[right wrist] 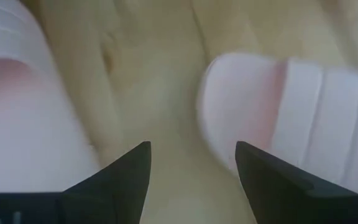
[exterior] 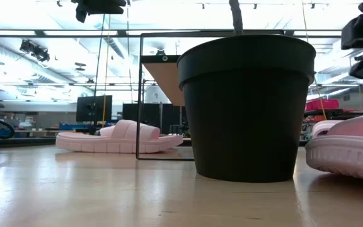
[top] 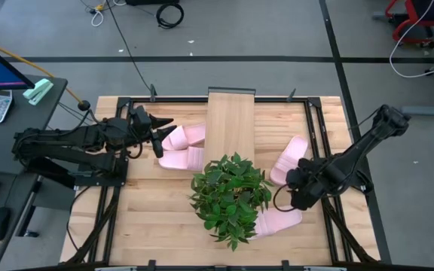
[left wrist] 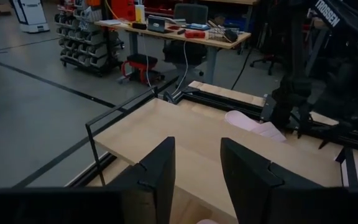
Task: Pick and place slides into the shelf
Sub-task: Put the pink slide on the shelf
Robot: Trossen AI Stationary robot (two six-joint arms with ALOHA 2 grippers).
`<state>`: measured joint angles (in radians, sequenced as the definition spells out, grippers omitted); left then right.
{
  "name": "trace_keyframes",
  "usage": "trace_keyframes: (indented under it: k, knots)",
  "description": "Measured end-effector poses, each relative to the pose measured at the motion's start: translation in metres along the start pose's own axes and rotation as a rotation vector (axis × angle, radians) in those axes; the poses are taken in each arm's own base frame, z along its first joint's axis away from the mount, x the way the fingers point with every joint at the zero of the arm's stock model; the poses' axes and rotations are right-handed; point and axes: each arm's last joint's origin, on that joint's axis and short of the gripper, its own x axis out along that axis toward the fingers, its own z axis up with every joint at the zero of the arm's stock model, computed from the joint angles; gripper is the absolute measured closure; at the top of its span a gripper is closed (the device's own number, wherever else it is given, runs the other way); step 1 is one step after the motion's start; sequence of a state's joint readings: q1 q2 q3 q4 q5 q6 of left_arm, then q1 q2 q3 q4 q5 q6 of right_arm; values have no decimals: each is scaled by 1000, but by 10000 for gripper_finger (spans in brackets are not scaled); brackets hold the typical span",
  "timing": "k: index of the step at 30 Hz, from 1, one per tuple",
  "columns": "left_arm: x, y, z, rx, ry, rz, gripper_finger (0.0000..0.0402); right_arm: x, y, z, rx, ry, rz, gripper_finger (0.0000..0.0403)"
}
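Right pincer (top: 301, 188) hung released between two right-hand slides, one (top: 289, 159) above it, one (top: 279, 220) below, long axes roughly crosswise to each other; both lay just beside it. Left pincer (top: 158, 137), parted and empty, stood high, pointing nearly level over the shelf. Shelf (top: 230, 124) lay mid-worktop (top: 149, 218), plant (top: 230, 197) intervening.
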<state>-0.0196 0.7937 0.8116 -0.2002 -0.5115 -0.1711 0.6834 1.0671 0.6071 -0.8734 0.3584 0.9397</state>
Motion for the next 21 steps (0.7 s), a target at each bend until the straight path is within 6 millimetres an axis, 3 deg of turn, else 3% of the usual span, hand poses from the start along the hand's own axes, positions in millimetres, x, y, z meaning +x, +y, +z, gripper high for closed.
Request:
trace_keyframes:
  k: [13, 21]
  knots:
    - [0, 0, 0, -1, 0, 0, 266, 11, 5, 0, -71, 5, -66, 161]
    - [0, 0, 0, 0, 0, 0, 260, 10, -7, -6, 52, 39, -209, 169]
